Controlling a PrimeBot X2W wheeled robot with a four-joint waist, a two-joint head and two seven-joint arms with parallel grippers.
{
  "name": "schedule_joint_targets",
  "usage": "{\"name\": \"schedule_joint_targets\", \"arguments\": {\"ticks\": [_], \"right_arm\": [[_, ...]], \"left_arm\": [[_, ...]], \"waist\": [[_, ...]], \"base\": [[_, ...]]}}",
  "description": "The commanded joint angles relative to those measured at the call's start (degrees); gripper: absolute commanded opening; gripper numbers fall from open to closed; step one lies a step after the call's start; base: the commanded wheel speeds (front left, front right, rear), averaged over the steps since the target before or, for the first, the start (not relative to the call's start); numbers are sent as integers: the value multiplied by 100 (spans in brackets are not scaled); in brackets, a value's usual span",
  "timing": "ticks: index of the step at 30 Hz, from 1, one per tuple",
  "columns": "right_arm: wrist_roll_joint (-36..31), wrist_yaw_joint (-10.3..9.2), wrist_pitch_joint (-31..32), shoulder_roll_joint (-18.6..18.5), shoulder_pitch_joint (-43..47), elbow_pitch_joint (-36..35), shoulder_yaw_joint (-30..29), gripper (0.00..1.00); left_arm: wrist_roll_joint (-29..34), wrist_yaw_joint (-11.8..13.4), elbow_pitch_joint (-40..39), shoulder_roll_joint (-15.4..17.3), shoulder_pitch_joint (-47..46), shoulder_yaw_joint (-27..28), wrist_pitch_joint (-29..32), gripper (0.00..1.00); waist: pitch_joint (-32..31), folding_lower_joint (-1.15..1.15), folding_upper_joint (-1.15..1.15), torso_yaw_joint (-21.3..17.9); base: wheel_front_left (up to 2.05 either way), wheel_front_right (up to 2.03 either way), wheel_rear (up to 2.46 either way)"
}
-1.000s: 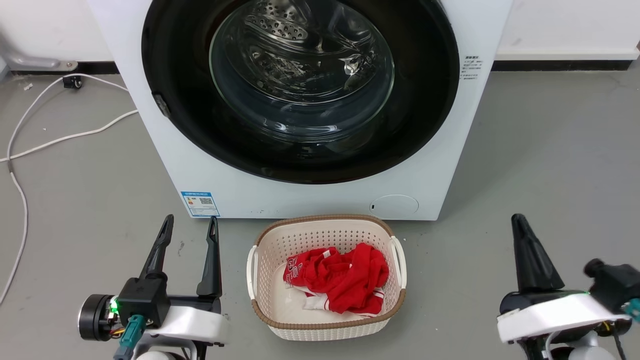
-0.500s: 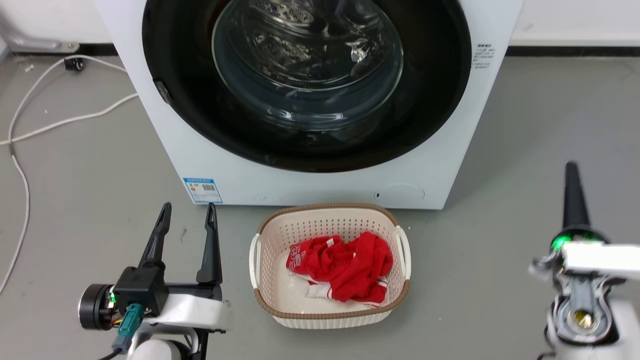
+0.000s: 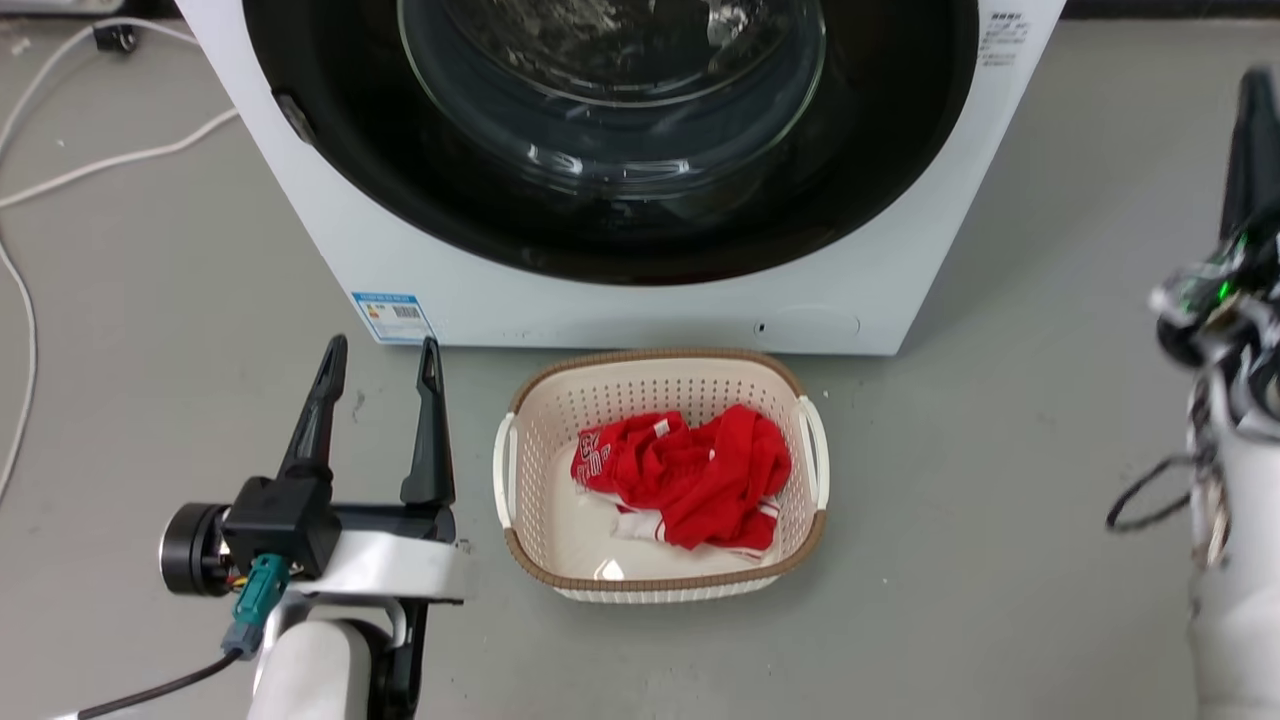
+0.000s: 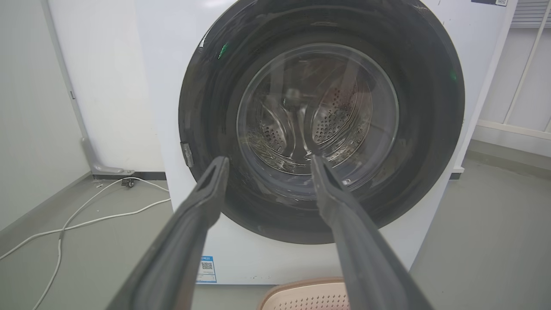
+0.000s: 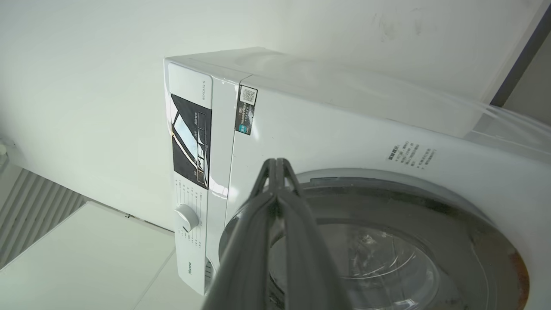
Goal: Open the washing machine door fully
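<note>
Right, my left tool (image 3: 382,350) has its fingers spread wide with nothing between them, pointing at the washing machine (image 3: 620,315). My right tool (image 5: 277,165) has its fingers pressed together at the tips, empty, held up off the machine's right side and apart from it. The washing machine door (image 3: 610,130) lies closed against the white front. A basket (image 3: 520,545) of red clothing (image 3: 690,480) stands on the floor (image 3: 1000,450) just before the machine.
</note>
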Motion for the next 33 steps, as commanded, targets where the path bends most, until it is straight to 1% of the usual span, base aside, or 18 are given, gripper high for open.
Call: {"name": "schedule_joint_targets", "arguments": {"ticks": [1, 3, 4, 6, 10, 14, 18, 23, 28, 33], "right_arm": [[64, 0, 77, -49, -200, 98, -29, 0], [154, 0, 246, -122, -562, 322, -70, 0], [107, 0, 391, -242, -893, 553, -44, 0], [126, 0, 572, -283, -1242, 828, -28, 0], [-74, 0, 932, -515, -1959, 1484, 89, 0], [-331, 0, 1352, -653, -2691, 2183, 281, 0], [-555, 0, 1874, -694, -3339, 2802, 494, 0], [-927, 0, 2381, -744, -4003, 3457, 768, 0], [-1216, 0, 2555, -783, -4501, 4005, 885, 0], [-1388, 0, 2626, -792, -4839, 4333, 942, 0]], "left_arm": [[8, 3, -20, -6, -107, -3, -13, 100], [0, 3, -25, -7, -173, -18, -13, 100], [-1, -3, -32, -5, -235, -23, -13, 100], [3, -17, -37, -6, -308, -29, -13, 100], [27, -38, -67, -6, -426, -45, -13, 100], [74, -82, -112, -5, -529, -25, -13, 100], [94, -110, -154, -6, -620, -9, -13, 100], [83, -132, -181, -7, -679, -28, -13, 100], [51, -136, -190, -7, -761, -73, -13, 100], [20, -115, -219, -7, -812, -86, -13, 100]], "waist": [[113, 0, 0, -6], [213, 0, 0, 3], [308, 0, 0, 10], [387, 0, 0, 17], [561, 0, 0, 58], [734, 0, 0, 95], [907, 0, 0, 137], [1070, 0, 0, 201], [1210, 0, 0, 297], [1365, 0, 0, 368]], "base": [[0, 0, 0], [0, 0, 0], [0, 0, 0], [0, 0, 0], [0, 0, 0], [0, 0, 0], [0, 0, 0], [0, 0, 0], [0, 0, 0], [0, 0, 0]]}}
